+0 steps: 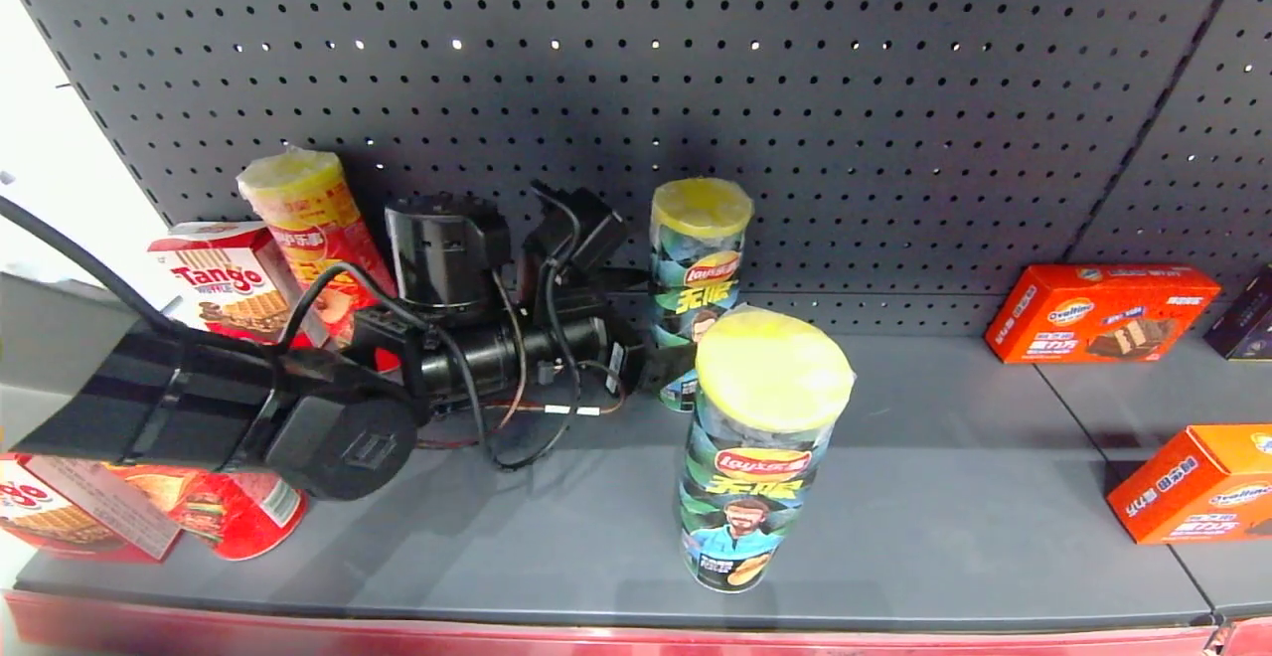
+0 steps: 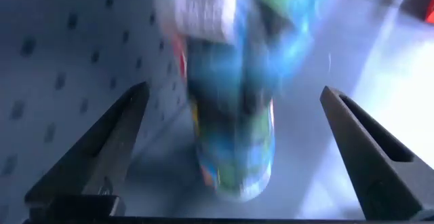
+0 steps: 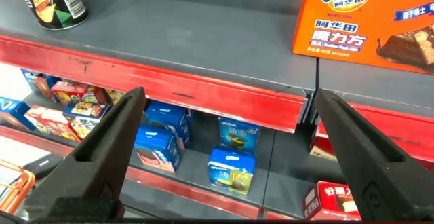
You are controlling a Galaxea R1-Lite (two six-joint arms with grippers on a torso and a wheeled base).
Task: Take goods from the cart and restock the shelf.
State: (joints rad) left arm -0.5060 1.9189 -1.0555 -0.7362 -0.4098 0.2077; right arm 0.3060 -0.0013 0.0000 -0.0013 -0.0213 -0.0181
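Two tall green-and-blue chip cans with yellow lids stand on the grey shelf (image 1: 944,497). One can (image 1: 699,268) is near the pegboard, the other (image 1: 760,447) is nearer the front edge. My left gripper (image 1: 658,338) lies across the shelf from the left, at the back can's lower half. In the left wrist view the back can (image 2: 234,136) stands between the spread fingers of the left gripper (image 2: 234,94), open, with a gap on each side. My right gripper (image 3: 230,96) hangs open and holds nothing, in front of the red shelf edge (image 3: 169,81). The front can's base (image 3: 57,3) stands beyond it.
A red chip can (image 1: 313,224) and a wafer box (image 1: 224,278) stand at the back left, and another red can (image 1: 234,512) at the front left. Orange boxes (image 1: 1098,310) (image 1: 1197,482) sit on the right. Bare shelf lies between. Blue and red boxes (image 3: 163,139) stand on the lower shelf, with gaps between.
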